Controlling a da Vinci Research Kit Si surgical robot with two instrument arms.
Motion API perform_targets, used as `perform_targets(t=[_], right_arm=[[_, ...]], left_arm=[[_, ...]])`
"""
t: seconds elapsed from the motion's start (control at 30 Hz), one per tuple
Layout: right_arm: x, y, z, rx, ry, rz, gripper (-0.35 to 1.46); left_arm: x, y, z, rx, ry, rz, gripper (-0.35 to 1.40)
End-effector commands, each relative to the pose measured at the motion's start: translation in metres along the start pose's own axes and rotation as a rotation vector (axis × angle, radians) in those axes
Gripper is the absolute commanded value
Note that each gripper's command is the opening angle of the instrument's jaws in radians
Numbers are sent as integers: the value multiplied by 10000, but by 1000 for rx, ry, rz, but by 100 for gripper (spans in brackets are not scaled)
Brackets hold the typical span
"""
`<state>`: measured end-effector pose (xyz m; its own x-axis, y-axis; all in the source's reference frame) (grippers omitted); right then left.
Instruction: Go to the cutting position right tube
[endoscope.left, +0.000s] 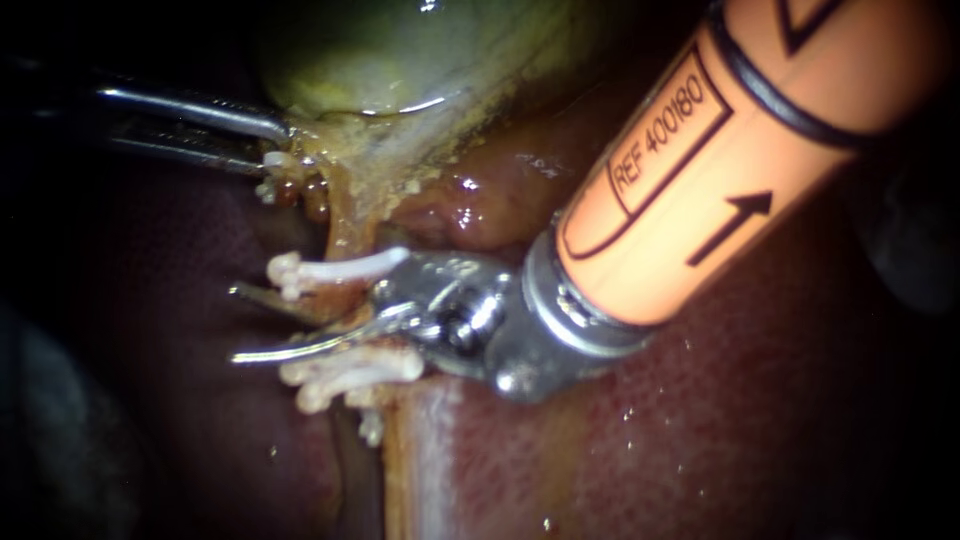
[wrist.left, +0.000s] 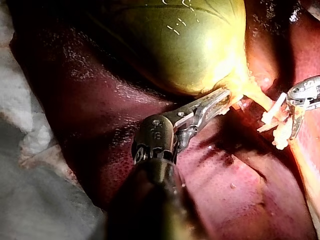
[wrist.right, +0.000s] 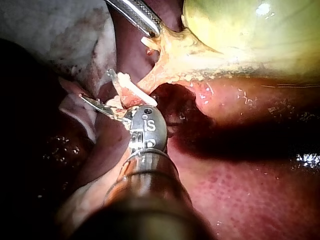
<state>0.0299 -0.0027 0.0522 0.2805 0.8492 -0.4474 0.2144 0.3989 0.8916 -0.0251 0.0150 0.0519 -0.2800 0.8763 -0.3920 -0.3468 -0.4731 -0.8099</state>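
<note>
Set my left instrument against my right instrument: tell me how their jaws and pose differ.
The left instrument has its jaws shut on the neck of the gallbladder; the right instrument has its jaws open, the tube seemingly between them. The left instrument's jaws are straight and toothed; the right instrument's are thin, curved blades. Both end close to the white clips.

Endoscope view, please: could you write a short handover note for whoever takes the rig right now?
Left instrument: end effector shut on the gallbladder at its neck.
Right instrument: blades open around the tube, between the upper clip and the lower clips.
Done: cutting position seems reached.
Left: tube uncut; check both blades clear the clips.
</note>
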Motion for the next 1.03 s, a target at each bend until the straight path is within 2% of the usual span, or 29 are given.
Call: perform_targets(t=[0.03,0.17,0.2,0.23,0.27,0.3,0.33,0.43,0.53,1.03], right_arm=[[0,0,0,-1,0,0,123],[0,0,0,-1,0,0,116],[1,1,0,-1,0,0,109],[2,1,0,-4,2,1,94],[3,2,-1,-11,6,1,51],[4,4,-3,-26,13,37,-15],[4,6,-4,-32,14,67,-35],[3,19,-5,-45,11,77,-35],[2,27,-9,-49,13,76,-35],[0,25,-12,-47,11,76,-35]], left_arm=[[0,0,0,0,0,0,-35],[0,0,0,0,0,0,-35],[0,0,0,0,0,0,-35],[0,0,0,0,0,0,-35],[0,0,0,0,0,0,-35],[0,0,0,0,0,0,-35],[0,0,0,0,0,0,-35],[1,0,0,0,0,0,-35],[1,0,0,0,0,-1,-35],[1,-2,0,0,0,0,-35]])
